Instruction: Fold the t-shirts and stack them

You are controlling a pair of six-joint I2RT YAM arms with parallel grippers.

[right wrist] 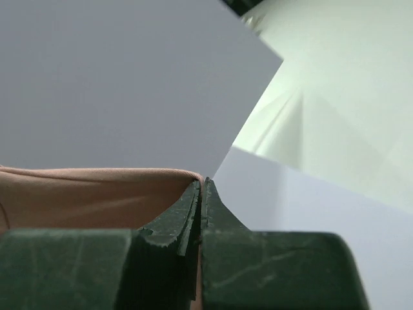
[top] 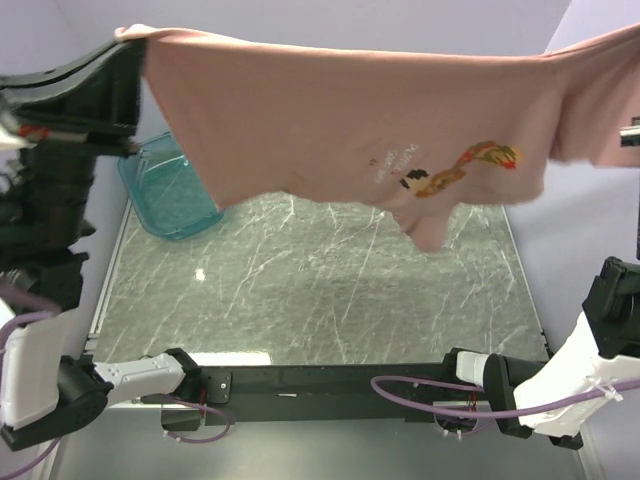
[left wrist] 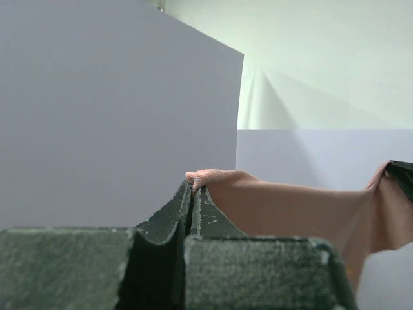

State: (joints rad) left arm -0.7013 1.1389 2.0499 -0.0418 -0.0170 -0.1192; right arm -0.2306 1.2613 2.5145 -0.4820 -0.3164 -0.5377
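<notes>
A dusty-pink t-shirt point(top: 350, 110) hangs stretched in the air across the top view, high above the table. Its orange-brown chest graphic point(top: 470, 165) faces the camera, with small white text beside it. My left gripper point(top: 138, 48) is shut on the shirt's top left edge. In the left wrist view the left gripper point(left wrist: 191, 187) pinches a fold of pink cloth point(left wrist: 290, 206) at its tips. My right gripper point(right wrist: 202, 184) is shut on the shirt's other top edge point(right wrist: 84, 194). In the top view only a sliver of the right gripper point(top: 630, 133) shows at the right border.
A translucent teal plastic tub point(top: 165, 190) lies tilted at the table's back left, partly under the shirt. The grey marble-patterned table point(top: 320, 300) spreads below the hanging cloth. Both arm bases point(top: 330, 385) sit at the near edge. White walls stand on each side.
</notes>
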